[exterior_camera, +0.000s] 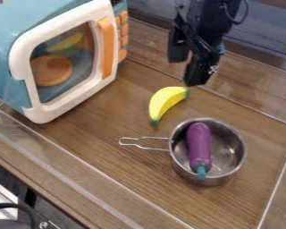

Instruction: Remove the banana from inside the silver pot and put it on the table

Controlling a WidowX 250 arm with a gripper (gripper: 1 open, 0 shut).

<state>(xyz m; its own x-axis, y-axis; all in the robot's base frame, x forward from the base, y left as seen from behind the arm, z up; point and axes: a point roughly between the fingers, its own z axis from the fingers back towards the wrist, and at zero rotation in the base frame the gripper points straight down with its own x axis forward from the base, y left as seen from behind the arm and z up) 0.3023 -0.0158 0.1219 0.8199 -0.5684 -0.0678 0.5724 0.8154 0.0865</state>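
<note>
The banana [166, 102] is small, curved and bright yellow, and it lies on the brown wood-grain table [97, 134], just up and left of the silver pot [210, 150]. The pot is a shiny round saucepan with a thin wire handle pointing left; a purple eggplant [199, 144] with a green stem lies inside it. My gripper [189, 62] hangs above the table, up and right of the banana and apart from it. Its two black fingers are spread, with nothing between them.
A teal-and-white toy microwave [62, 54] stands at the left with its door closed and orange and yellow toy food inside. A clear plastic rim [62, 192] runs along the table's near edge. Dark cables hang at the bottom left corner.
</note>
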